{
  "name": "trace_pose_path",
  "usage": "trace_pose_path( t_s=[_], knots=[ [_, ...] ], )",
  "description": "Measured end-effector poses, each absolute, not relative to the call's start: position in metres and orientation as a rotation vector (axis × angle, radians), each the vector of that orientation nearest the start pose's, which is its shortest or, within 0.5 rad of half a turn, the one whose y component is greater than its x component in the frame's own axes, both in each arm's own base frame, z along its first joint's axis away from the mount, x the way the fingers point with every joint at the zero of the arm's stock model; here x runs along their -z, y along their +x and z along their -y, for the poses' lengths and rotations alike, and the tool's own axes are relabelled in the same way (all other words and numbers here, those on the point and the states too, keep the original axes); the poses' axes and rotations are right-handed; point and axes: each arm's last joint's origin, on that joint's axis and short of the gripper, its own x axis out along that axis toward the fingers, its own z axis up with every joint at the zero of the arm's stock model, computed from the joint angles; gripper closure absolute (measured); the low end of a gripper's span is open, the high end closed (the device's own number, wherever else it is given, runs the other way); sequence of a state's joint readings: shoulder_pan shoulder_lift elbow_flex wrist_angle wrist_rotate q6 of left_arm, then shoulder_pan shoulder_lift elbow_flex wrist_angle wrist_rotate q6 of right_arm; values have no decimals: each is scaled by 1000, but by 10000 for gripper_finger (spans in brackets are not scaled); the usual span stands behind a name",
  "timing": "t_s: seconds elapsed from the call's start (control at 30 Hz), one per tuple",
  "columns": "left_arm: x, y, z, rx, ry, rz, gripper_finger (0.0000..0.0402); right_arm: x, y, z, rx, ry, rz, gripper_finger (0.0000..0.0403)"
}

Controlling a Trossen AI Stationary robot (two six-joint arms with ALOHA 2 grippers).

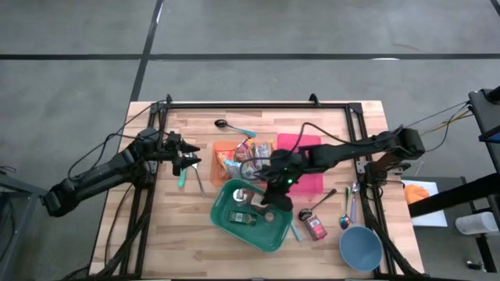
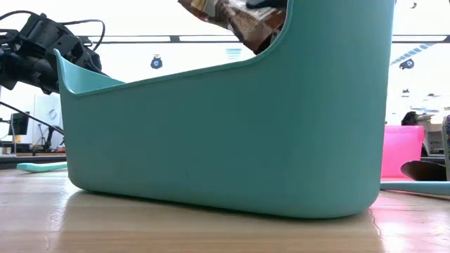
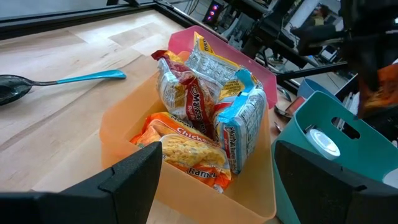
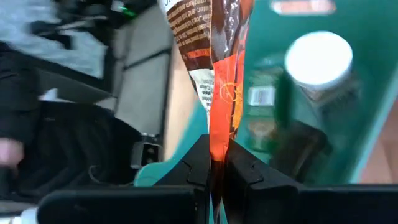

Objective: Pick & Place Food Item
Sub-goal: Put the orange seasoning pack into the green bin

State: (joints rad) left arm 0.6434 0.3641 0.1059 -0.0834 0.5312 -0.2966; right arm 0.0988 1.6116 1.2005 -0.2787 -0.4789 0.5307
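The right gripper (image 4: 217, 165) is clamped tight on a crinkly foil snack packet (image 4: 214, 74), orange and brown w/ white print. The packet is pinched at one edge between the two dark fingers and hangs over the teal bin (image 1: 234, 230), right at its rim. The bin is smooth matte plastic w/ rounded corners and one high wall scooping down to a low one (low view shows that curve best). Inside it sits a white-capped bottle (image 4: 317, 59) plus something green-labelled, prob a jar, but it's too blurry to call.

The left gripper (image 1: 187, 161) hangs over the wooden table (image 1: 156, 234) just beside the orange bin (image 3: 186, 193), jaws wide, nothing in them. That bin is glossy soft-edged plastic, stuffed w/ shiny ramen packs (image 3: 186, 152) standing on end, one light blue. A pink bin (image 1: 301, 144) sits to the right of it. A teal-handled black spoon (image 3: 37, 84) lies flat on the wood nearby, and a blue bowl (image 1: 360, 248) sits at the table's near right corner.
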Motion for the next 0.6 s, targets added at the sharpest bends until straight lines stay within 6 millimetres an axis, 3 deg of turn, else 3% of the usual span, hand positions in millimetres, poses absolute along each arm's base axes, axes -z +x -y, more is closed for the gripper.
trace_pose_path(
  t_s=[0.3,0.6],
  knots=[
    [-162,99,-56,-153,-484,-268,87,-261,365,-60,-153,665,-1151,388],
    [-162,99,-56,-153,-484,-267,87,-254,386,-91,-207,726,-1224,388]
  ],
)
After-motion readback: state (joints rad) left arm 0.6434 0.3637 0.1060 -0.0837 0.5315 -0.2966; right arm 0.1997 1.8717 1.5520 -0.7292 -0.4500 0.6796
